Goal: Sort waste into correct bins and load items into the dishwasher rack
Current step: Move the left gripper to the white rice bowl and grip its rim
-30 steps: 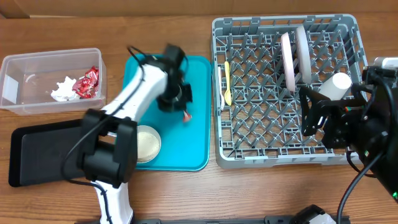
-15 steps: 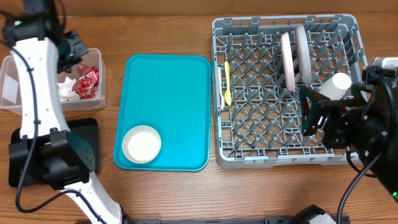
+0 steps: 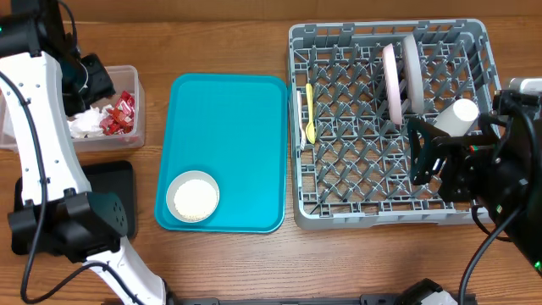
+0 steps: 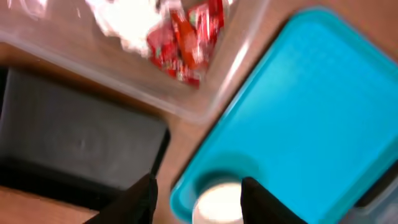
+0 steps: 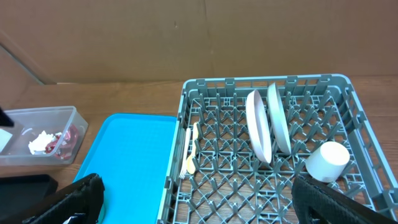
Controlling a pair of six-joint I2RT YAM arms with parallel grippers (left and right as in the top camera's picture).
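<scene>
My left gripper [image 3: 89,76] is open and empty above the clear tub [image 3: 25,144]. The tub holds a crumpled white napkin [image 3: 85,124] and red wrappers [image 3: 117,114]. In the left wrist view my open fingers [image 4: 202,199] frame the pale bowl [image 4: 217,202] far below, with the wrappers [image 4: 186,37] and the black tray [image 4: 74,143] also in sight. The bowl [image 3: 193,196] sits on the teal tray [image 3: 229,102]. The grey rack [image 3: 381,203] holds two plates [image 3: 394,80], a white cup [image 3: 461,113] and yellow and white cutlery [image 3: 310,114]. My right gripper [image 3: 440,161] is open over the rack's right side.
The black tray [image 3: 114,191] lies in front of the tub, partly hidden by my left arm. The right wrist view shows the rack [image 5: 205,93], cup [image 5: 328,160], plates [image 5: 260,134] and a cardboard wall behind the table.
My left arm swung from over the teal tray, where a red wrapper hung at its gripper, to above the clear tub. The teal tray now bears only the bowl. The right arm has not moved.
</scene>
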